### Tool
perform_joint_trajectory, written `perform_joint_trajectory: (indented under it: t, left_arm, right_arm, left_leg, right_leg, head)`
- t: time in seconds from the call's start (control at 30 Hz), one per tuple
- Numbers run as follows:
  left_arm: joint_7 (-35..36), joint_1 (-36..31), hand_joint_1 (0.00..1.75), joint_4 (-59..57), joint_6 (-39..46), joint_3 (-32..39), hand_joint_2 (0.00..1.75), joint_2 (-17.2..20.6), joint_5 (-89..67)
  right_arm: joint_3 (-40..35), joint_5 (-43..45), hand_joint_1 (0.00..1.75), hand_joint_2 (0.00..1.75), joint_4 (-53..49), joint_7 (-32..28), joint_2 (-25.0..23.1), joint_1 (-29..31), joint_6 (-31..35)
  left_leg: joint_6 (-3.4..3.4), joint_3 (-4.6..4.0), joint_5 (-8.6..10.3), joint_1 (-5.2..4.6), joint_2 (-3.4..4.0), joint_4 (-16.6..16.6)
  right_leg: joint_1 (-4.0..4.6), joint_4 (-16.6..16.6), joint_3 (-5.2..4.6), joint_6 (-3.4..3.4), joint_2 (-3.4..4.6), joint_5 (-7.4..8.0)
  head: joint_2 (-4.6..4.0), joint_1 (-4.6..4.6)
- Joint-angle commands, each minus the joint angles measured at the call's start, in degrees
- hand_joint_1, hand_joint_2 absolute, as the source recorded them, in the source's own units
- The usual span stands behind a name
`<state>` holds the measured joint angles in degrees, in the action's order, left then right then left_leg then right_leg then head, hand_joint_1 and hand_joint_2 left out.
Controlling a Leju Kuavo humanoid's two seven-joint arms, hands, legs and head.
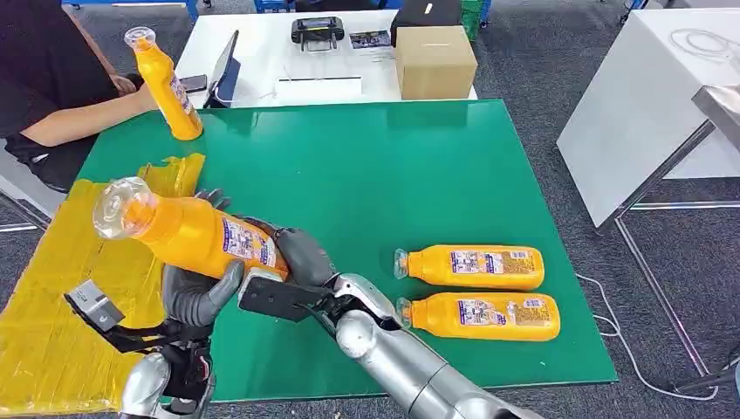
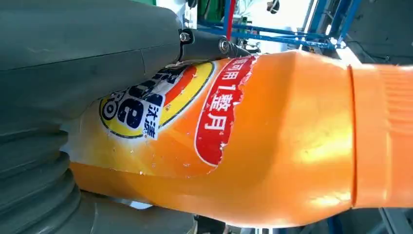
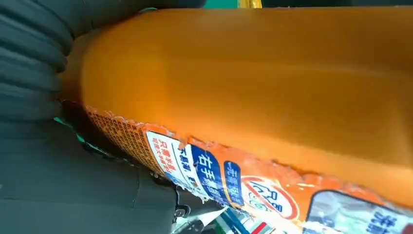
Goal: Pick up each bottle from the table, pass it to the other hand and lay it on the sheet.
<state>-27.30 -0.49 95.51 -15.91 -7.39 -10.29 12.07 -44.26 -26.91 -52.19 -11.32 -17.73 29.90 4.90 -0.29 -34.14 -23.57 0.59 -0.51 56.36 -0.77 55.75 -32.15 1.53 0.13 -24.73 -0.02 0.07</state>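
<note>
Both hands grip one orange bottle (image 1: pixel 188 231) above the green worktop (image 1: pixel 366 175): left hand (image 1: pixel 199 292) fingers wrap underneath, right hand (image 1: pixel 297 257) fingers hold its base. Two bottles (image 1: pixel 476 291) lie nearby; another bottle (image 1: pixel 166 83) stands beyond the yellow sheet (image 1: pixel 52 323)

Left hand (image 2: pixel 73 97) grips the orange bottle (image 2: pixel 272 146)
</note>
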Motion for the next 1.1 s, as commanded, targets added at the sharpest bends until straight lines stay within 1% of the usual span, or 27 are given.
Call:
perform_joint_trajectory:
  t: [0.03, 0.1, 0.17, 0.27, 0.3, 0.33, 0.37, 0.4, 0.43, 0.47, 0.5, 0.53, 0.57, 0.6, 0.67, 0.7, 0.73, 0.77, 0.8, 0.9, 0.93, 0.97, 1.0, 1.03, 1.07, 1.1]
  left_arm:
    - [-0.3, -2.6, 1.75, -2.5, -1.3, -1.8, 1.75, 0.7, -1.2]
    - [-0.3, -2.6, 1.75, -2.6, -1.4, -1.8, 1.75, 0.7, -1.2]
    - [-0.3, -2.7, 1.75, -2.6, -1.4, -1.7, 1.75, 0.8, -1.4]
    - [-0.4, -2.8, 1.75, -2.6, -1.5, -1.6, 1.75, 0.8, -1.6]
    - [-0.4, -2.9, 1.75, -2.7, -1.6, -1.5, 1.75, 0.8, -1.6]
    - [-0.4, -2.8, 1.75, -2.7, -1.6, -1.3, 1.75, 0.8, -1.7]
    - [-0.4, -2.8, 1.75, -2.7, -1.6, -1.3, 1.75, 0.8, -1.7]
    - [-0.6, -2.8, 1.75, -2.5, -1.1, -1.1, 1.75, 0.8, -2.1]
    - [-0.7, -2.8, 1.75, -2.4, -0.7, -0.9, 1.75, 0.9, -2.6]
    - [-1.0, -3.0, 1.75, -2.2, 0.2, -0.8, 1.75, 1.1, -4.0]
    - [-2.1, -3.1, 1.75, -1.7, 2.6, -0.3, 1.75, 1.3, -7.0]
    - [-3.6, -3.5, 1.75, -1.1, 6.8, 0.7, 1.75, 1.9, -12.3]
    - [-3.8, -3.8, 1.75, -0.9, 8.7, 1.7, 1.75, 2.6, -14.5]
    - [-3.8, -3.9, 1.75, -0.8, 8.6, 2.3, 1.75, 2.8, -14.4]
    - [-3.3, -4.6, 1.75, -1.7, 16.9, 5.2, 1.75, 4.6, -26.6]
    - [-2.9, -5.1, 1.75, -3.2, 21.1, 7.6, 1.75, 6.3, -32.9]
    - [-2.5, -5.4, 1.75, -4.6, 21.7, 9.7, 1.75, 7.5, -35.2]
    - [-4.3, -5.6, 1.75, -5.6, 19.7, 12.3, 1.75, 7.5, -35.2]
    - [-4.5, -5.6, 1.75, -5.8, 19.3, 12.7, 1.75, 7.5, -35.1]
    - [-4.3, -5.4, 1.75, -5.5, 19.9, 12.5, 1.75, 7.0, -36.9]
    - [-2.6, -5.5, 1.75, -6.4, 24.8, 13.0, 1.75, 8.4, -43.7]
    - [-2.3, -5.0, 1.75, -7.4, 30.8, 14.3, 1.75, 10.1, -50.4]
    - [-2.0, -4.0, 1.75, -8.9, 36.2, 16.3, 1.75, 12.5, -56.9]
    - [-1.4, -3.3, 1.75, -10.8, 39.6, 17.7, 1.75, 14.3, -62.2]
    - [-1.3, -2.5, 1.75, -12.4, 41.0, 19.7, 1.75, 15.5, -63.6]
    - [-2.0, -1.5, 1.75, -14.8, 44.2, 22.0, 1.75, 16.7, -67.1]
  right_arm:
    - [-5.1, -0.7, 1.75, 1.75, 5.3, 1.1, 0.1, 2.5, -1.7]
    - [-5.2, -0.7, 1.75, 1.75, 5.5, 1.1, 0.2, 2.6, -1.8]
    - [-5.4, -0.7, 1.75, 1.75, 5.8, 1.1, 0.1, 2.8, -2.1]
    - [-5.8, -0.8, 1.75, 1.75, 6.2, 1.2, 0.0, 2.9, -2.2]
    - [-6.0, -0.9, 1.75, 1.75, 6.7, 1.3, -0.1, 3.1, -2.3]
    - [-6.0, -0.9, 1.75, 1.75, 6.8, 1.4, -0.1, 3.1, -2.1]
    - [-6.0, -0.9, 1.75, 1.75, 6.7, 1.4, -0.1, 3.1, -2.1]
    - [-5.8, -0.9, 1.75, 1.75, 6.6, 1.4, 0.0, 3.1, -1.6]
    - [-5.9, -1.6, 1.4, 1.75, 6.4, 1.4, 0.3, 3.2, -0.7]
    - [-5.9, -2.4, 0.0, 1.75, 5.7, 1.4, 0.6, 3.3, 0.7]
    - [-5.5, -2.9, 0.0, 1.75, 4.5, 1.2, 1.3, 3.1, 1.6]
    - [-4.5, -3.3, 0.0, 0.0, 2.0, 1.3, 2.5, 2.9, 2.6]
    - [-3.5, -3.4, 0.0, 0.0, 0.0, 1.3, 3.9, 2.9, 2.9]
    - [-3.1, -3.6, 0.0, 0.0, -1.3, 1.5, 4.5, 2.5, 2.8]
    - [-0.6, -5.4, 0.0, 0.0, -7.4, 1.3, 7.5, 1.1, 3.8]
    - [1.1, -7.3, 0.0, 1.75, -12.1, 0.5, 9.9, 0.0, 5.1]
    - [2.7, -7.8, 0.0, 1.75, -15.7, 0.3, 11.3, -1.2, 4.7]
    - [4.3, -8.6, 0.0, 1.75, -18.4, 0.5, 11.9, -2.2, 2.7]
    - [4.5, -8.8, 0.0, 1.75, -18.8, 0.5, 12.0, -2.4, 2.3]
    - [4.8, -9.5, 0.0, 1.75, -18.4, 0.3, 11.2, -2.8, 2.7]
    - [5.7, -9.9, 0.0, 1.75, -20.1, -0.8, 12.0, -3.3, 5.1]
    - [6.4, -9.5, 0.0, 1.75, -22.7, -1.5, 13.4, -4.1, 5.4]
    - [7.4, -7.5, 0.0, 1.75, -25.7, -2.6, 16.0, -4.7, 4.0]
    - [8.1, -6.1, 0.0, 1.75, -27.8, -2.8, 18.0, -5.4, 2.4]
    - [8.2, -5.7, 0.0, 1.75, -28.9, -2.9, 20.0, -5.4, 0.5]
    - [8.3, -4.8, 0.0, 1.75, -29.6, -2.9, 22.2, -5.4, -1.9]
  left_leg:
    - [0.03, 0.27, -0.12, 0.05, -0.02, 0.0]
    - [0.03, 0.3, -0.13, 0.06, -0.05, 0.0]
    - [0.02, 0.12, -0.03, 0.01, -0.06, 0.0]
    - [0.02, 0.18, -0.06, 0.02, -0.03, 0.0]
    - [0.03, 0.31, -0.13, 0.07, -0.03, 0.0]
    - [0.02, 0.18, -0.06, 0.02, -0.06, 0.0]
    - [0.02, 0.3, -0.13, 0.06, -0.05, 0.0]
    - [0.02, 0.22, -0.07, 0.03, -0.06, 0.0]
    - [0.02, 0.18, -0.05, 0.02, -0.05, 0.0]
    - [0.02, 0.27, -0.1, 0.05, -0.05, 0.0]
    - [0.03, 0.36, -0.17, 0.09, -0.04, 0.0]
    - [0.02, 0.25, -0.1, 0.06, -0.05, 0.0]
    - [0.02, 0.12, -0.04, 0.02, -0.09, 0.0]
    - [0.03, 0.2, -0.09, 0.08, -0.16, 0.0]
    - [0.04, 0.19, -0.1, 0.09, -0.16, 0.0]
    - [0.03, 0.13, -0.04, 0.04, -0.11, 0.0]
    - [0.04, 0.21, -0.07, 0.07, -0.18, 0.0]
    - [0.02, 0.2, -0.02, 0.05, -0.15, -0.1]
    - [0.02, 0.12, 0.01, 0.01, -0.11, -0.1]
    - [0.02, 0.27, -0.08, 0.05, -0.08, 0.0]
    - [0.01, 0.2, -0.07, 0.05, -0.04, 0.0]
    - [0.03, 0.28, -0.12, 0.07, -0.11, 0.0]
    - [0.04, 0.37, -0.18, 0.09, -0.08, 0.0]
    - [0.02, 0.12, -0.01, -0.01, -0.09, -0.1]
    - [0.03, 0.38, -0.1, 0.05, -0.1, -0.1]
    - [0.03, 0.26, -0.04, 0.0, -0.04, -0.1]
  right_leg:
    - [0.07, -0.1, 0.34, -0.06, -0.08, -0.11]
    - [0.09, -0.1, 0.37, -0.07, -0.11, -0.12]
    - [0.02, -0.1, 0.16, -0.03, -0.09, -0.05]
    - [0.04, -0.1, 0.22, -0.05, -0.07, -0.06]
    - [0.1, -0.1, 0.38, -0.08, -0.1, -0.12]
    - [0.04, -0.1, 0.23, -0.05, -0.11, -0.08]
    - [0.09, -0.1, 0.37, -0.08, -0.12, -0.13]
    - [0.05, -0.1, 0.28, -0.06, -0.11, -0.09]
    - [0.03, -0.1, 0.22, -0.05, -0.09, -0.07]
    - [0.07, -0.1, 0.33, -0.07, -0.1, -0.1]
    - [0.12, -0.1, 0.46, -0.09, -0.11, -0.15]
    - [0.08, -0.1, 0.32, -0.06, -0.11, -0.1]
    - [0.03, -0.1, 0.17, -0.04, -0.13, -0.06]
    - [0.1, -0.1, 0.31, -0.07, -0.22, -0.12]
    - [0.11, -0.1, 0.31, -0.06, -0.23, -0.12]
    - [0.05, -0.1, 0.2, -0.04, -0.15, -0.06]
    - [0.09, -0.1, 0.34, -0.06, -0.24, -0.1]
    - [0.07, -0.1, 0.28, -0.05, -0.2, -0.05]
    - [0.02, -0.1, 0.15, -0.03, -0.14, -0.03]
    - [0.07, -0.1, 0.33, -0.08, -0.14, -0.09]
    - [0.06, -0.1, 0.23, -0.07, -0.09, -0.07]
    - [0.09, -0.1, 0.35, -0.08, -0.17, -0.13]
    - [0.12, -0.1, 0.44, -0.1, -0.17, -0.19]
    - [0.0, -0.1, 0.14, -0.03, -0.13, -0.05]
    - [0.06, -0.2, 0.43, -0.06, -0.16, -0.12]
    - [0.0, -0.1, 0.28, -0.03, -0.08, -0.06]
  head:
    - [0.0, 0.0]
    - [0.0, 0.0]
    - [0.0, 0.0]
    - [0.0, 0.0]
    - [0.0, 0.0]
    - [0.0, 0.0]
    - [0.0, 0.0]
    - [0.0, 0.02]
    - [0.0, 0.0]
    - [0.0, 0.0]
    - [0.0, 0.0]
    - [0.0, 0.0]
    - [0.0, 0.0]
    - [0.0, 0.0]
    - [0.0, 0.0]
    - [0.0, 0.02]
    - [0.0, 0.0]
    - [0.0, 0.0]
    - [0.0, 0.0]
    - [0.0, -0.04]
    - [0.0, 0.0]
    - [0.0, -0.02]
    - [0.0, 0.02]
    - [0.0, 0.0]
    - [0.0, 0.02]
    - [0.0, 0.0]
